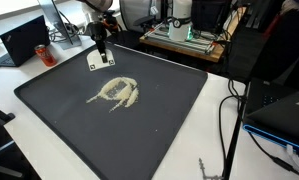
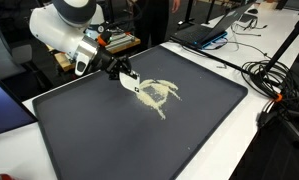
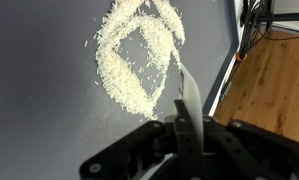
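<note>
We are looking at a white counter (image 1: 217, 118) that is carrying a large dark tray (image 1: 169, 125) with a low rim. The robot arm's end effector (image 1: 102, 52) is hanging over the tray's far side in an exterior view. It is clenched on a small white card (image 1: 102, 64), which is pointing down towards the tray surface. In an exterior view from another angle, the end effector (image 2: 117, 70) is reaching in from the white arm, and the white card (image 2: 131, 83) is sitting just beside a scatter of pale grains (image 2: 157, 93). The grains are lying near the middle of the tray (image 2: 109, 145) in a rough ring with loose trails. They are rice, as the wrist view is showing up close. In the wrist view, the card (image 3: 189, 100) is standing on edge between the dark fingers. Its tip is lying near the lower right edge of the grains (image 3: 134, 55), and we cannot tell whether it is touching them. An open laptop (image 1: 24, 40) is resting on the counter beyond the tray. Cables (image 2: 264, 75) are trailing over the counter's edge, and a wooden floor (image 3: 274, 90) is showing beyond it.
</note>
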Tool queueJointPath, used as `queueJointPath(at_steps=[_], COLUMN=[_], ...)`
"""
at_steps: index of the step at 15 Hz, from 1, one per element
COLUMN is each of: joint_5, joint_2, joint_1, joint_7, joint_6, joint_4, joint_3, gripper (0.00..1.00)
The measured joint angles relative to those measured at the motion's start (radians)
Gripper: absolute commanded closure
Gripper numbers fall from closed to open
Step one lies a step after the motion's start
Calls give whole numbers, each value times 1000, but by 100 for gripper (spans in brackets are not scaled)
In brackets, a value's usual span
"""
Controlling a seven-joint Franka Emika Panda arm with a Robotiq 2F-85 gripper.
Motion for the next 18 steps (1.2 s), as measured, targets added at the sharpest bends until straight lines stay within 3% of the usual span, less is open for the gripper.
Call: queueJointPath(at_steps=[7, 18], joint_5=[86, 181], joint_2=[-6, -74], joint_1=[0, -1], joint_7=[9, 9], joint_6=[-13, -138], joint_4=[-64, -166], joint_3=[-13, -50], gripper=[99, 99])
